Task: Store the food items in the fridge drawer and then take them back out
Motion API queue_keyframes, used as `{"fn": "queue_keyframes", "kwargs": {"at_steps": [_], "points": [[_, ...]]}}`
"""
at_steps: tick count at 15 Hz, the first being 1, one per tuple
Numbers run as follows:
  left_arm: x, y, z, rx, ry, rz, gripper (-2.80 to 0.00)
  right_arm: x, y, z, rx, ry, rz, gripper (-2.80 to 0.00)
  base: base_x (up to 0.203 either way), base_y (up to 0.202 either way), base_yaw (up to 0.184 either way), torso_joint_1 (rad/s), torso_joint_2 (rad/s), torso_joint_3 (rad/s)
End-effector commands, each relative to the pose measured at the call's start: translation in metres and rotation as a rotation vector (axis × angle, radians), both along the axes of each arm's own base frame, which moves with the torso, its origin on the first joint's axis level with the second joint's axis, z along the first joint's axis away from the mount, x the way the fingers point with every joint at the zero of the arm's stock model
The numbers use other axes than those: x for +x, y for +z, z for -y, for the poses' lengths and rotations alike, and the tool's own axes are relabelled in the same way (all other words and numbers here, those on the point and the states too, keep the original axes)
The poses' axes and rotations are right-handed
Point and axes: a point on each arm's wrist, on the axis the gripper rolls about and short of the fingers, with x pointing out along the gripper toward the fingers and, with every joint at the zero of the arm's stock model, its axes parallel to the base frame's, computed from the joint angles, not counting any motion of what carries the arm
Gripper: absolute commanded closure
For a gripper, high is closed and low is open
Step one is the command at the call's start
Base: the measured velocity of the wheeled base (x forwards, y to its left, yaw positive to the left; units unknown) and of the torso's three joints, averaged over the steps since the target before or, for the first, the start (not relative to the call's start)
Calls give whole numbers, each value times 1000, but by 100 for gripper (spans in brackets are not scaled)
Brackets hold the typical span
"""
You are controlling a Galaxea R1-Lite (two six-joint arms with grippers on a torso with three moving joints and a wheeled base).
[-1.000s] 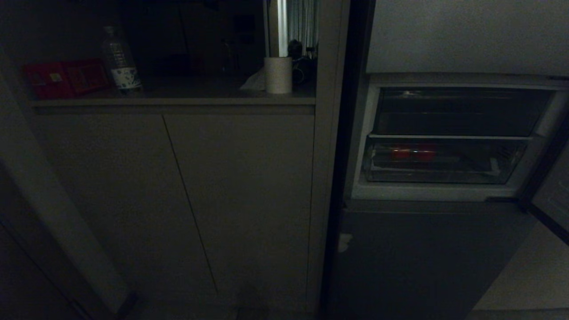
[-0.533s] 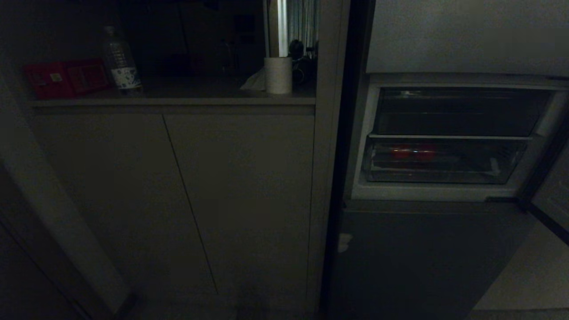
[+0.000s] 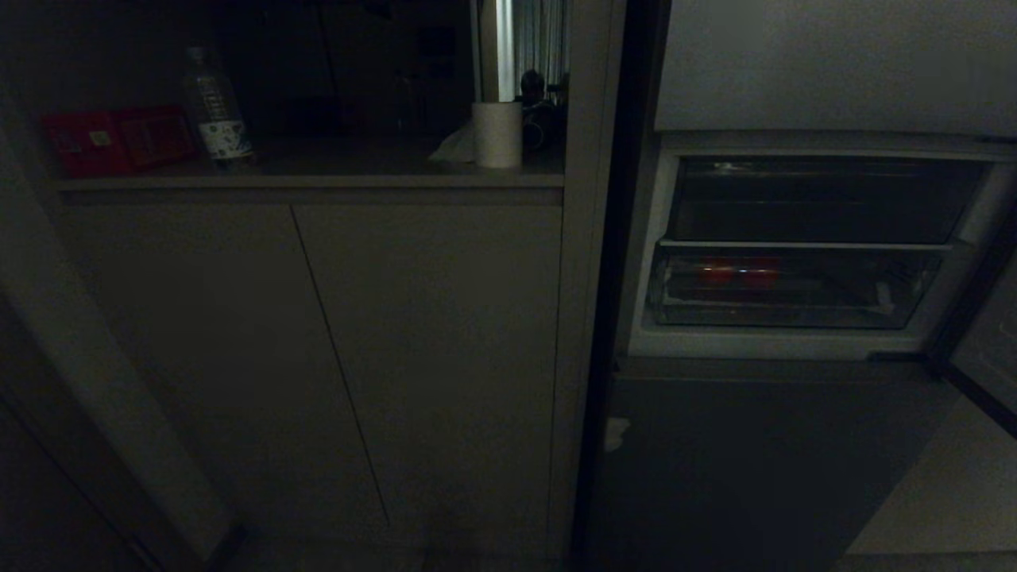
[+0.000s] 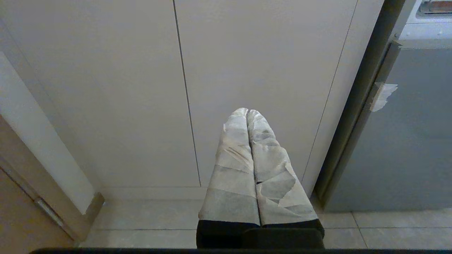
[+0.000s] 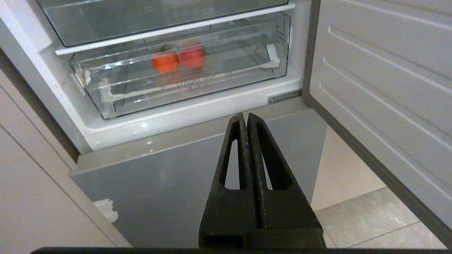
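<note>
Clear fridge drawer [image 5: 183,81] pushed in, 2 red food items [image 5: 178,58] inside, right gripper [image 5: 247,116] jaws pressed together, apart below.

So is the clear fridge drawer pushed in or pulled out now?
Pushed in. The drawer sits inside the fridge, its front not past the white frame, with two red food items inside.

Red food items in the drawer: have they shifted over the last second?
No. In the head view the two red food items sit side by side at the same spot, left of centre in the clear fridge drawer, under the shelf edge.
</note>
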Motion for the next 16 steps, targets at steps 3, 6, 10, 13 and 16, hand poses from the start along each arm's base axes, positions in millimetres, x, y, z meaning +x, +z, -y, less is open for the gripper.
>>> {"fn": "queue_keyframes", "kwargs": {"at_steps": [3,6,10,13,16], "points": [[0,0,0,0,1,0,0,-3,3,-3,-8,82,23,0,0,0,0,0,0,0],[0,0,0,0,1,0,0,-5,4,-7,-20,238,28,0,0,0,0,0,0,0],[0,0,0,0,1,0,0,27,-1,-9,59,621,-135,0,0,0,0,0,0,0],[0,0,0,0,1,0,0,70,-3,-11,104,698,-228,0,0,0,0,0,0,0],[0,0,0,0,1,0,0,142,-31,-32,131,741,-370,0,0,0,0,0,0,0]]}}
